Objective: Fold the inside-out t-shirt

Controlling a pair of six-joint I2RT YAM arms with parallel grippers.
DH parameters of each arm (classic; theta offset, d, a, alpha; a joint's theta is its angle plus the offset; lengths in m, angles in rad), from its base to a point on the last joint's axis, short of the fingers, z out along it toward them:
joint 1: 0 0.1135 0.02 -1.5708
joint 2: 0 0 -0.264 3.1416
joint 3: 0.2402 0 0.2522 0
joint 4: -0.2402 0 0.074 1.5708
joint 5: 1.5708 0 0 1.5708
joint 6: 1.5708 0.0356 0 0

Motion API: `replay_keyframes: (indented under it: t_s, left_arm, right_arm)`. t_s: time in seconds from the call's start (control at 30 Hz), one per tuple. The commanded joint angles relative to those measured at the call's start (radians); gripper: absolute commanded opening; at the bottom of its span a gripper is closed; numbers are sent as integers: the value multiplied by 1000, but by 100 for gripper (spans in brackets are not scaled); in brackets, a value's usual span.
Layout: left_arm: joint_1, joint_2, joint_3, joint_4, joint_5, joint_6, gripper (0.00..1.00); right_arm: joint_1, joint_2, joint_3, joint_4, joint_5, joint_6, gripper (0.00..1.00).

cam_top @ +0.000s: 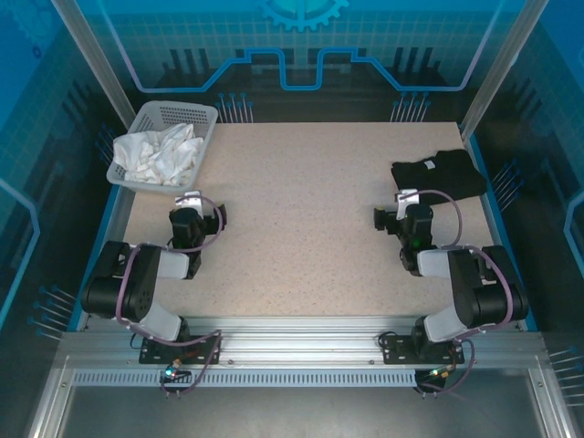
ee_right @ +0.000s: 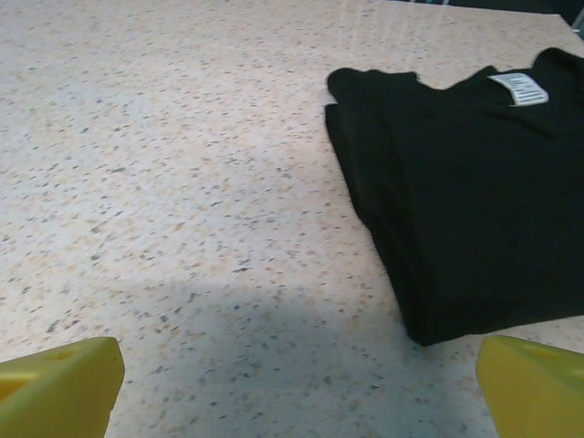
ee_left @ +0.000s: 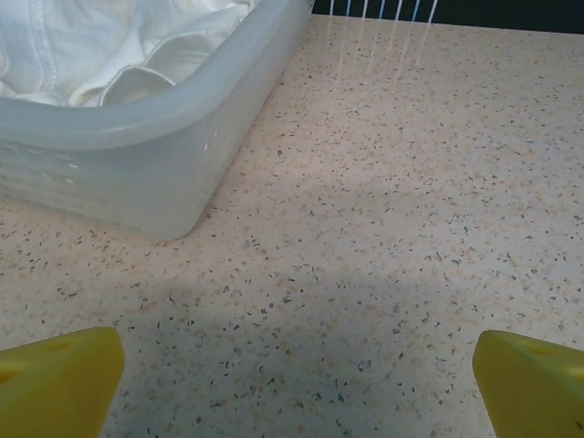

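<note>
A: Where's the shirt [cam_top: 440, 175]?
B: Far right, folded, beyond the right gripper [ee_right: 297, 392]. It and the left gripper [ee_left: 297, 388] gape, empty.
A: Risk?
B: Pinching one layer could drag the folds open.

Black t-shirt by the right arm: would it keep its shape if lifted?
Probably floppy: the black t-shirt lies in soft stacked folds, so lifting one edge would likely let layers fall open. Pushed along the table, it may bunch rather than slide whole.

white sewn-in tag [ee_right: 518, 88] on the black t-shirt [ee_right: 456, 201], its print too small to read
</note>
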Motion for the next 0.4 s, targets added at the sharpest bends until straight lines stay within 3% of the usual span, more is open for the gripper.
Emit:
replay_keyframes:
  t_s: [0.0, 0.37]
  left_arm:
    - [11, 0, 13, 53, 26, 26, 99]
    - [10, 1, 14, 54, 27, 26, 99]
  right_arm:
    - [-1, 5, 21, 57, -30, -18, 100]
    - [-2, 6, 21, 57, -30, -19, 100]
